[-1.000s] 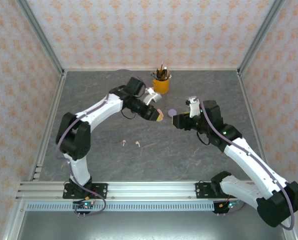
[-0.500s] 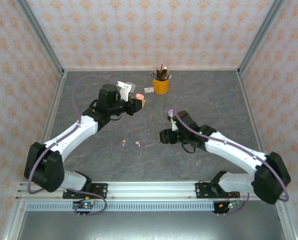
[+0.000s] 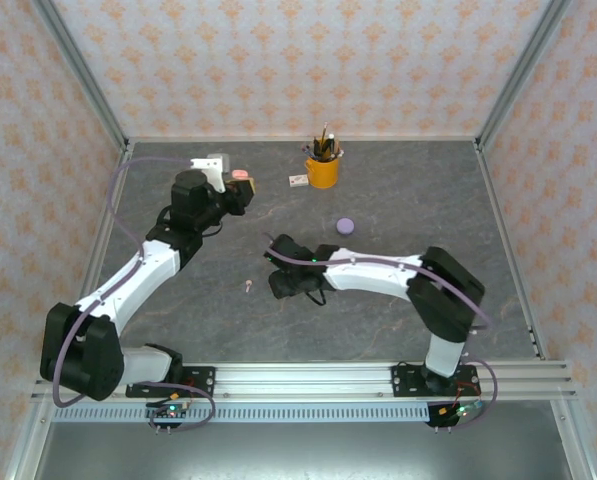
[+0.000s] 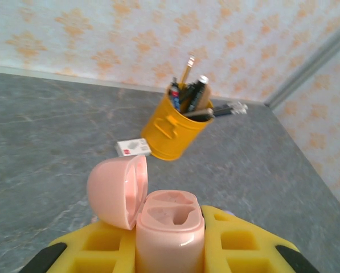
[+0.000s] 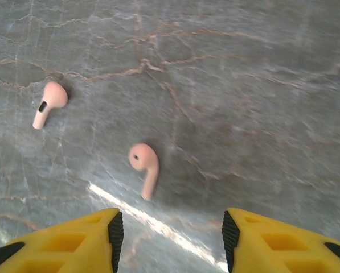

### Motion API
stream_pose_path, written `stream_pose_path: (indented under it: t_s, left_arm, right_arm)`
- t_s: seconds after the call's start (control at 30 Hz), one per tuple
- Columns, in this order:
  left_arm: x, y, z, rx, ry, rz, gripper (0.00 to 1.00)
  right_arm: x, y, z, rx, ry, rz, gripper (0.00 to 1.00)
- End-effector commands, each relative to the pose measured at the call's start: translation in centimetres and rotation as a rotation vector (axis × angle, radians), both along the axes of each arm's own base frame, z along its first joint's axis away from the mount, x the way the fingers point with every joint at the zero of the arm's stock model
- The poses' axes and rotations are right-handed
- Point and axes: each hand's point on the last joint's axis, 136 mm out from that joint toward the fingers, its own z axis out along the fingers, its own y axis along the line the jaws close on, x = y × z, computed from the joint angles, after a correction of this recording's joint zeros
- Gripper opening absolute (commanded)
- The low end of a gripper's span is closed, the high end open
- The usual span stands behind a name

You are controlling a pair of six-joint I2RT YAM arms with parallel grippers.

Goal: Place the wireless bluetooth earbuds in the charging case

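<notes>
earbuds (image 5: 144,165) pink, below spread right tool (image 5: 171,227), arm stretched leftward; left tool (image 4: 170,250) raised, clamping open case (image 4: 170,222).

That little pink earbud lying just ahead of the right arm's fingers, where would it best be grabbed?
Probably from straight above, pinching the pink earbud across its rounded head. It lies flat on the table, so no side gives room underneath; the head is its thickest part, the stem thin and low.
</notes>
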Motion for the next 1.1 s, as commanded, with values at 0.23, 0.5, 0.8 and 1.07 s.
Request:
stream_pose_path:
  t_s: [0.23,0.5,0.8,1.07]
  left_arm:
    - [0.2,4.0,2.7,-0.072,-0.079,0.144,0.0]
    - [0.0,4.1,3.2,-0.085,-0.088,0.146,0.0]
    - [-0.3,3.5,3.2,-0.109,-0.085,0.114,0.0]
    - [-0.5,2.3,3.0,-0.143,-0.071,0.05,0.0]
  right_arm:
    - [1.5,1.4,-2.9,-0.143,-0.016,0.024,0.48]
    - [1.7,1.6,-4.3,-0.174,-0.003,0.029,0.4]
    - [1.6,-0.2,-4.3,-0.198,-0.026,-0.007,0.22]
    - [2.4,-3.7,-3.0,-0.197,-0.061,-0.08,0.21]
